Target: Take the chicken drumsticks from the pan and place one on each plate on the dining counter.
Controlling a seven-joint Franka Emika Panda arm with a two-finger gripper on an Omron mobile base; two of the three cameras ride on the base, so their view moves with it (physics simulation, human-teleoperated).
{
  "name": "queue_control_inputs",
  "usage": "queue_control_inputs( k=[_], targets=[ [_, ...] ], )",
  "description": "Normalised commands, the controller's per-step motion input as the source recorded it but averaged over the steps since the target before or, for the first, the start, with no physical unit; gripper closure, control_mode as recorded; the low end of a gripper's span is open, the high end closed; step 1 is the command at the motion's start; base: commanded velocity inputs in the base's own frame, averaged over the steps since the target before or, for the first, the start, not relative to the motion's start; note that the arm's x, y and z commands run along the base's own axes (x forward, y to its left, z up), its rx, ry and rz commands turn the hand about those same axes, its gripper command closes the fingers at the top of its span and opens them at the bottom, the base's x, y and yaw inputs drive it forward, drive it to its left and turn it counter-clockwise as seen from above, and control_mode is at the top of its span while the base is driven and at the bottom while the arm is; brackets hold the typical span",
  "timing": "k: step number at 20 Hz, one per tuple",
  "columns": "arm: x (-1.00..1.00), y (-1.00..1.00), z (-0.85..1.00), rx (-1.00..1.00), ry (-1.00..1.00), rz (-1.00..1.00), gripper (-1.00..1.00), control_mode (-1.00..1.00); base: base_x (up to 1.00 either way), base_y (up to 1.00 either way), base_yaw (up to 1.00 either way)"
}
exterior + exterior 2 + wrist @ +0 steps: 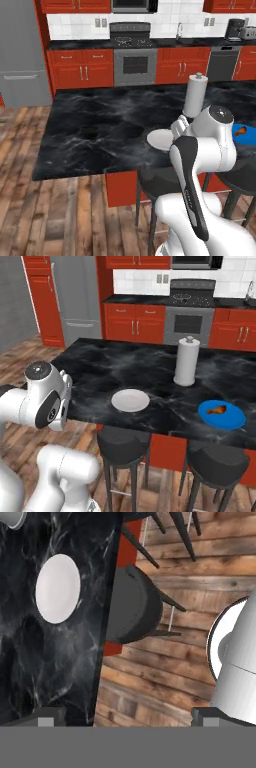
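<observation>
The dining counter (125, 368) carries a bare white plate (130, 400) near its front edge and a blue plate (221, 414) further right. One orange-brown chicken drumstick (217, 409) lies on the blue plate (246, 135). My gripper (127, 718) is open with nothing between its fingertips (49, 716). It hangs over the counter's front edge, looking down on the white plate (57, 588) and a stool. The arm partly covers the white plate (159, 139) in the left base view. The pan is too small to tell apart on the far stove (192, 298).
A tall paper towel roll (186, 361) stands behind the plates. Two black stools (122, 443) sit under the counter's front edge, one below my hand (132, 604). Red cabinets and an oven (135, 65) line the back wall, across a wooden floor.
</observation>
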Motion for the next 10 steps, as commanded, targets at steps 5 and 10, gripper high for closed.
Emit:
queue_control_inputs(
  k=[5, 10],
  targets=[
    [0.0, 0.0, 0.0, 0.0, 0.0, 0.0, -1.0, 1.0, 0.14, 1.0, 0.0],
    [0.0, 0.0, 0.0, 0.0, 0.0, 0.0, -1.0, 1.0, 0.11, 1.0, 0.0]
  ],
)
